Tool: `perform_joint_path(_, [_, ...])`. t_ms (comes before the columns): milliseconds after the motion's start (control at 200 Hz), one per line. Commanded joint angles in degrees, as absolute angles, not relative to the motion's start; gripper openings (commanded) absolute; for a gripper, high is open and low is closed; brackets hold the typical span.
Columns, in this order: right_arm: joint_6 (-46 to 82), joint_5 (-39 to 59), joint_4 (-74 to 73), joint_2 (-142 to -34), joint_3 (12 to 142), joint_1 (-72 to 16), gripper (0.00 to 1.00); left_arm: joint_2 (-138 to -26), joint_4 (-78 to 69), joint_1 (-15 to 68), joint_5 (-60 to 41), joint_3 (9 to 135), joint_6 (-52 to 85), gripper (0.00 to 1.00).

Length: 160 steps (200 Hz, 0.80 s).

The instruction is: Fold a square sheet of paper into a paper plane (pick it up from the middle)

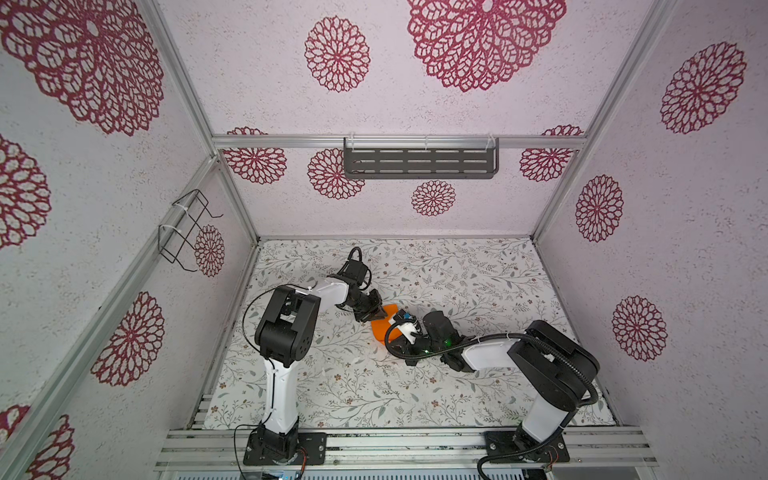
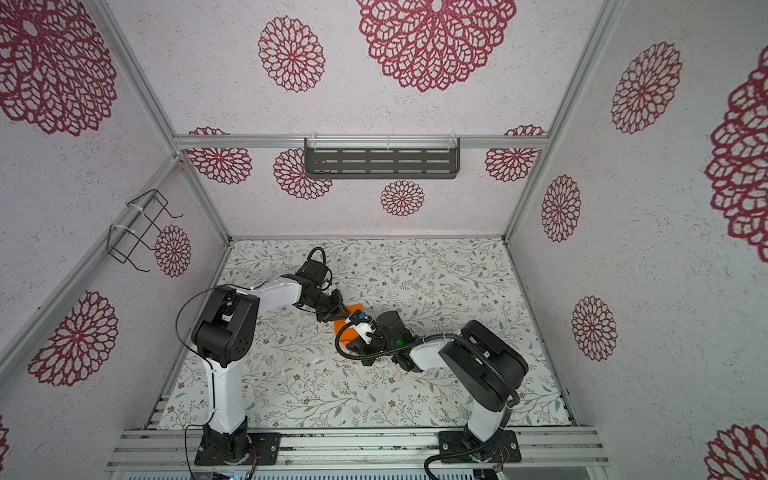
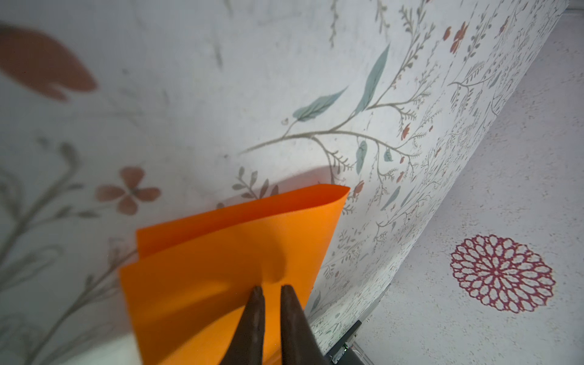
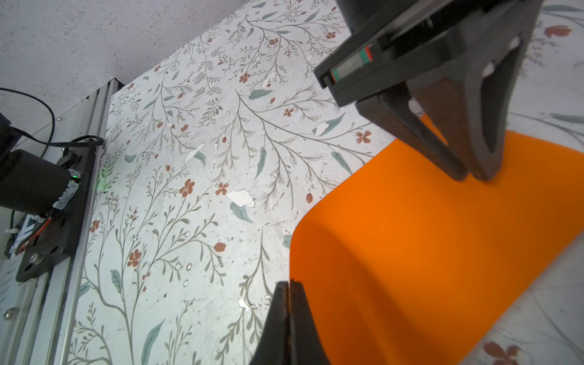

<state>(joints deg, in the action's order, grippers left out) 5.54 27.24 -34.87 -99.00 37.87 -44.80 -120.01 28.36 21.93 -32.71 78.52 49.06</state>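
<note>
Sheet position: we are seeing the square sheet of paper lying in the middle of the table, bent over into two loose layers with a rounded bend. The left gripper is pressing its tips onto the upper layer, jaws nearly together; we are unable to tell whether it is pinching paper. The right gripper is sitting clenched, tips touching the sheet's curled edge.

Left jaws ajar — right jaws pinched
</note>
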Motion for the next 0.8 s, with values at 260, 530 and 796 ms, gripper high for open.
perform_joint_path(260, [9.03, 22.61, -28.49, -101.88, 42.40, -42.11, 0.00, -121.81, 33.37, 22.84, -29.58, 78.22, 44.55, 0.08])
perform_joint_path(530, [8.94, 20.50, -26.31, -102.83, 44.22, -41.40, 0.00, -122.52, 34.28, 22.86, -29.53, 79.25, 43.37, 0.06])
perform_joint_path(796, [9.05, 18.28, -24.01, -103.67, 45.51, -41.06, 0.00, -123.09, 35.14, 23.01, -29.22, 79.98, 42.63, 0.05])
